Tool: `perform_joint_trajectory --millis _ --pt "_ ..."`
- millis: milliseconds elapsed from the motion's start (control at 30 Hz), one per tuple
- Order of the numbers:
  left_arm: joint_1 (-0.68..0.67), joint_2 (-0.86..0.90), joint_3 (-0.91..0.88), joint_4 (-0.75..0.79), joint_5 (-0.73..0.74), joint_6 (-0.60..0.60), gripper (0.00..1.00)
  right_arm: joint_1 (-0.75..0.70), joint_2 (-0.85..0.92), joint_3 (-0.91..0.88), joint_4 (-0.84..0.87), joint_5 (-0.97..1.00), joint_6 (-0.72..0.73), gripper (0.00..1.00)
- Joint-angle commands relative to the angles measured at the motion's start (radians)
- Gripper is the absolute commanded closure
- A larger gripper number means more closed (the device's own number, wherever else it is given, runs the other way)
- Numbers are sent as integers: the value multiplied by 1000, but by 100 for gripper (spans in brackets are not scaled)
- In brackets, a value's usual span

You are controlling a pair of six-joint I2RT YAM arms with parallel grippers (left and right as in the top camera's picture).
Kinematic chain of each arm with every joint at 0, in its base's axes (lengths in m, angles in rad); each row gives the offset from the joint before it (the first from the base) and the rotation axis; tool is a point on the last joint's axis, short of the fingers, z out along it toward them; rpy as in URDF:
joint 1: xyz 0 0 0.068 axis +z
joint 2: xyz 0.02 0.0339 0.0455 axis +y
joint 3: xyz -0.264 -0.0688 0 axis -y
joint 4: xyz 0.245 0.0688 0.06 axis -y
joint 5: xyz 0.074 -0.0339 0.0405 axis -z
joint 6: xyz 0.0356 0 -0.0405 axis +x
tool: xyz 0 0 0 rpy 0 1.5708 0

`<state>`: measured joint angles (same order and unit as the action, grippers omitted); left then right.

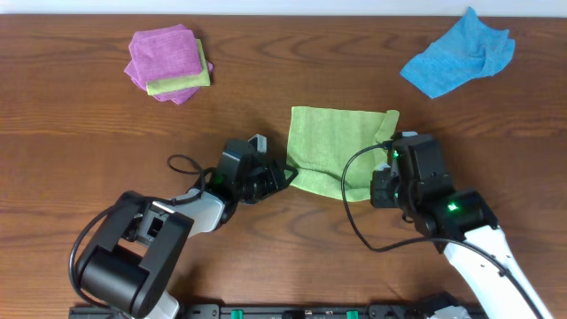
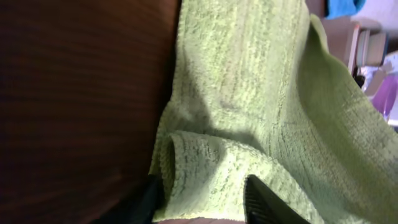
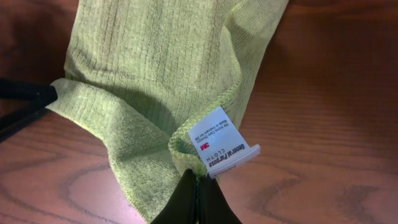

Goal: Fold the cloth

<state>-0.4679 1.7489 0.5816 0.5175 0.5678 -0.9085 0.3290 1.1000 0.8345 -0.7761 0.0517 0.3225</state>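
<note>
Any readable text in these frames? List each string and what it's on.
"3M": red logo on the white tag sewn to the edge of the cloth.
"General Purpose": bold black print, same tag.
"CLOTH": thin spaced letters, same tag.
The fine print on the tag is too small to read.
The overhead and left wrist views show no legible text.
</note>
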Motion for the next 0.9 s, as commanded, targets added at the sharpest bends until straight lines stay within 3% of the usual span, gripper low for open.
perform_joint_trajectory --millis 0,333,600,867 --pt "-2 13 -3 21 -9 3 61 -8 -10 -4 -2 0 13 99" --pt "-2 13 -3 26 9 4 86 -8 -10 -5 -3 0 13 99" --pt "14 13 -3 13 35 63 86 -8 -10 -5 -20 1 13 99" --pt "27 13 -3 8 38 72 77 -8 -10 -5 -21 0 13 99"
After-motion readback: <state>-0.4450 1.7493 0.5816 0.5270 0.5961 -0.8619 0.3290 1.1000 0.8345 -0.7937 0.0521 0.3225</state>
